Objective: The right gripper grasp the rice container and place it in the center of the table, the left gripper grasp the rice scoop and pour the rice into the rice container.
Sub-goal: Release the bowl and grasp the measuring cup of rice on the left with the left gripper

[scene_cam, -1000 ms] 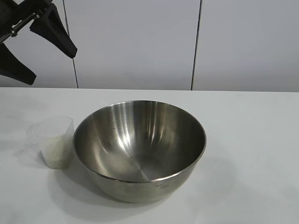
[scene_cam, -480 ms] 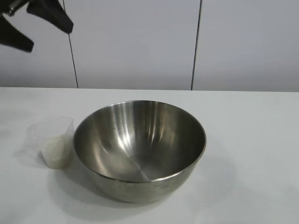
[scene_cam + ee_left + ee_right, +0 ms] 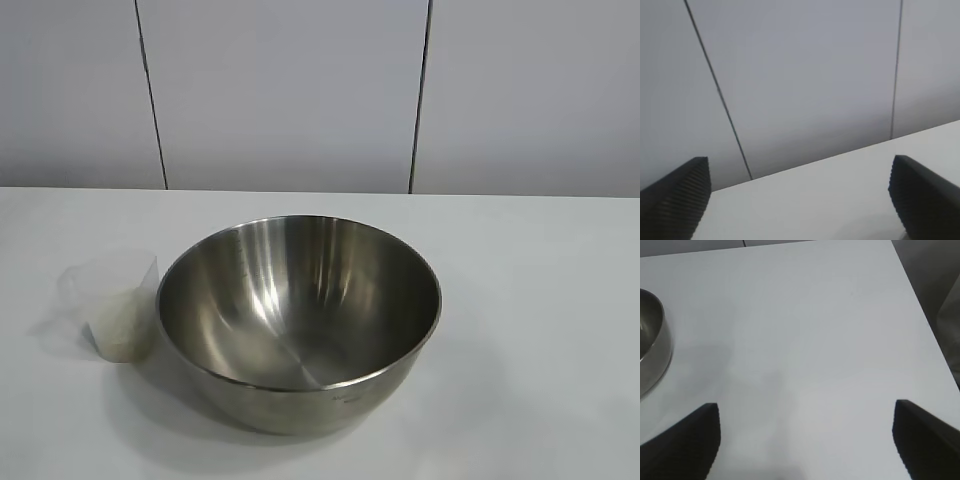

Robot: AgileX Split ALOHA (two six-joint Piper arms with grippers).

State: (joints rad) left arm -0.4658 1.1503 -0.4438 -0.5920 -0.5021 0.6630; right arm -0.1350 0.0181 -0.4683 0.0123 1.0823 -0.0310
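Your left hand (image 3: 799, 200) is released, its two ribbed fingers (image 3: 675, 200) spread wide at the lower corners of its wrist view with nothing between them; it looks level across the bench (image 3: 840, 200) at the panelled wall and does not show in the exterior view. Your right hand (image 3: 807, 445) is likewise slack and empty, parked low over bare bench at the lower edge of its own view.

Centre frame in the exterior view sits the rice container (image 3: 298, 322), upright and empty, so I judge the placing step done. Just beside it, at middle left, stands the rice scoop (image 3: 112, 305), upright with the rice (image 3: 120, 330) in its lower part, apparently close against the bowl's wall; whether they touch you cannot tell.

Room is open to the scoop's left and above it. Come in from there, since the bowl's rim crowds the other side.
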